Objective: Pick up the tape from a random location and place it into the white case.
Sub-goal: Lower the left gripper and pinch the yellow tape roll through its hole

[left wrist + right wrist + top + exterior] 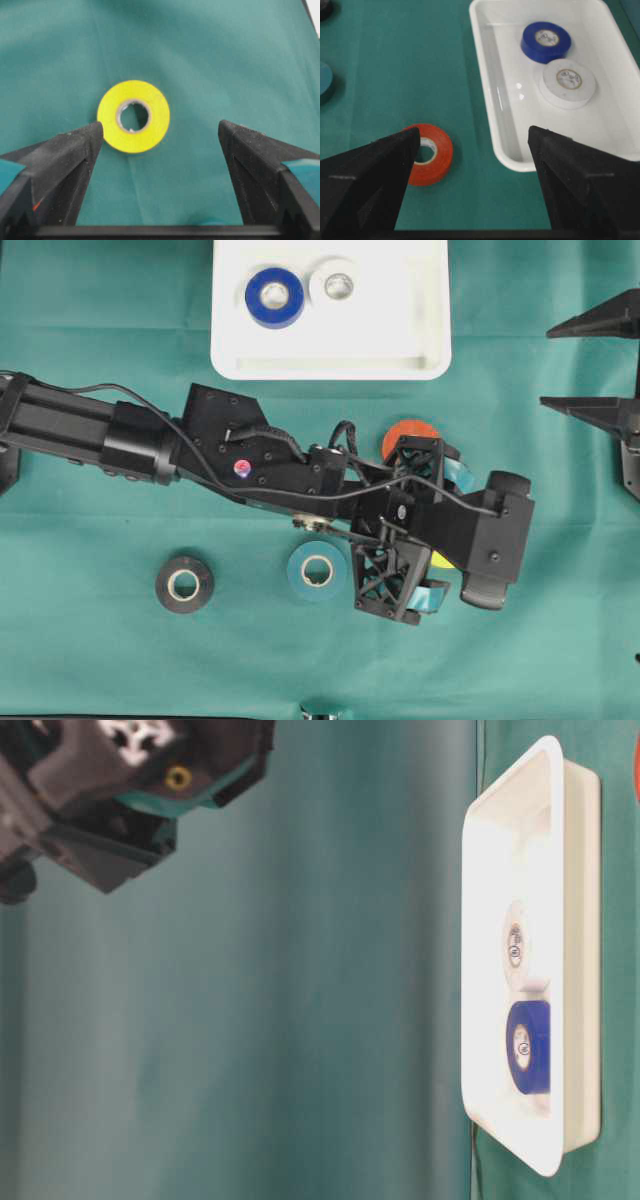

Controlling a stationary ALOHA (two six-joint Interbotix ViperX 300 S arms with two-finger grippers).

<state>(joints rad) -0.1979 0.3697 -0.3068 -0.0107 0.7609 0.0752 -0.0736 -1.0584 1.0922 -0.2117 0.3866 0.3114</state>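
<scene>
I see my left fingers (75, 165) spread wide. The yellow tape (133, 116) lies flat between them, nearer the left one, untouched.

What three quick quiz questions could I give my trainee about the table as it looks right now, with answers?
1. How many tape rolls lie in the white case?
2. True or false: the left gripper is shut on the yellow roll.
3. Which roll lies nearest the white case on the cloth: A) black roll, B) orange roll, C) teal roll?

Key
1. Two: the blue roll and the white roll, side by side.
2. False. Its jaws stand open, with the yellow roll flat on the cloth just ahead of the fingertips.
3. B. The orange roll lies just outside the case's rim.
</scene>
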